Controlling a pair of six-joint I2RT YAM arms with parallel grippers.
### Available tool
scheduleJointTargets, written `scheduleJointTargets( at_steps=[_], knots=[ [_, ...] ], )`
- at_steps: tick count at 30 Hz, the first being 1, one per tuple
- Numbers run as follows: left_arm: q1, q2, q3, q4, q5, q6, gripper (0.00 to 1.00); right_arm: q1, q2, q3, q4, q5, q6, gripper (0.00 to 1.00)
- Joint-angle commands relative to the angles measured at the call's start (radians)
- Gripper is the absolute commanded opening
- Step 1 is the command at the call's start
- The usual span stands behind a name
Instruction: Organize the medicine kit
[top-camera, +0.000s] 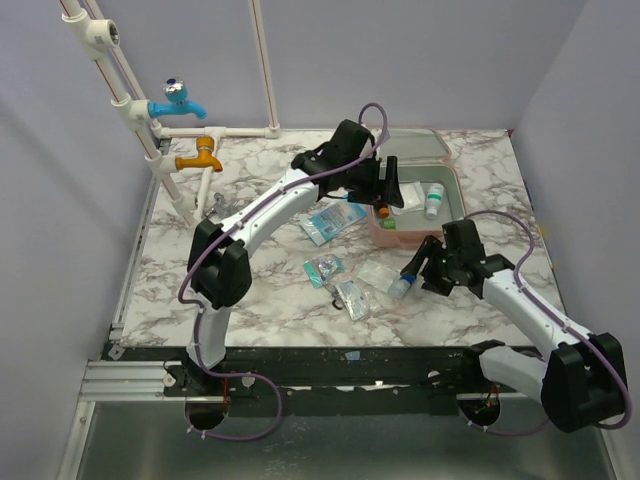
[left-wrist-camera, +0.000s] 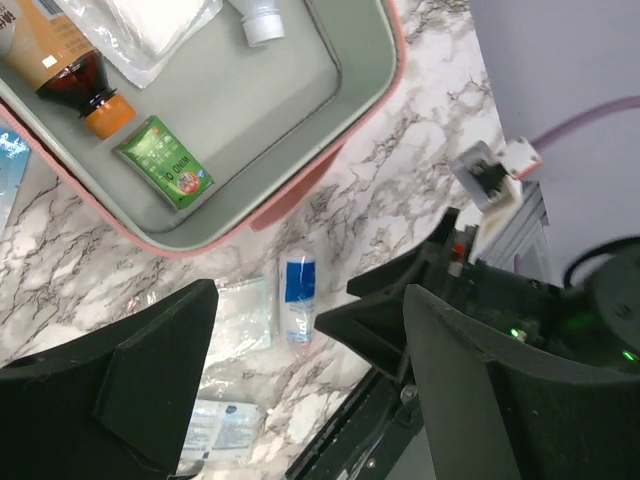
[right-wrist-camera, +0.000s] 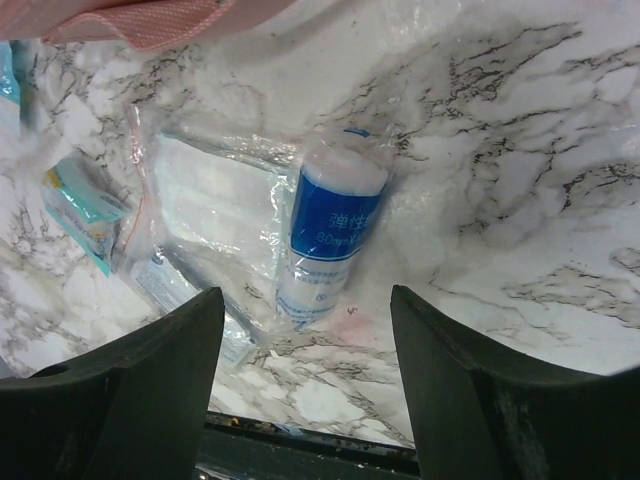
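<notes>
Pink medicine kit (left-wrist-camera: 270, 110) under left fingers (left-wrist-camera: 120, 400), apart; right fingers (right-wrist-camera: 130, 400) apart, just beside kit.

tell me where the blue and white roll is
In the right wrist view the blue and white roll lies on the marble table, near the pink edge of the medicine kit, beside a clear packet.

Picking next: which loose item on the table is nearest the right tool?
The blue-labelled white cylindrical roll in clear wrap; the flat clear packets lie farther left.
</notes>
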Motion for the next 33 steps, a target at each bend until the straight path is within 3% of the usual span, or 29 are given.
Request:
scheduleJointTargets(
  at_steps=[1, 7, 14, 17, 25, 29, 33],
  knots=[
    [0.002, -0.106, -0.058, 0.023, -0.003, 0.038, 0.78, 0.002, 0.025, -0.027, 0.015, -0.026, 0.031, 0.7],
    [0.001, -0.22, -0.197, 0.031, -0.06, 0.057, 0.8, 0.002, 0.078, -0.04, 0.059, -0.025, 0.028, 0.64],
    [0.002, -0.416, -0.508, 0.137, -0.169, 0.053, 0.89, 0.002, 0.135, -0.028, 0.085, -0.017, 0.013, 0.56],
    [0.001, -0.48, -0.62, 0.159, -0.206, 0.064, 0.98, 0.001, 0.156, -0.029, 0.099, -0.022, 0.009, 0.53],
    [0.001, -0.627, -0.808, 0.16, -0.291, 0.109, 0.99, 0.002, 0.184, -0.02, 0.112, -0.006, 0.001, 0.46],
    [0.001, -0.647, -0.842, 0.113, -0.336, 0.143, 0.98, 0.002, 0.203, -0.004, 0.115, -0.003, -0.002, 0.33],
    [0.001, -0.638, -0.872, 0.083, -0.355, 0.139, 0.95, 0.002, 0.202, 0.022, 0.103, 0.003, -0.012, 0.05]
  ],
)
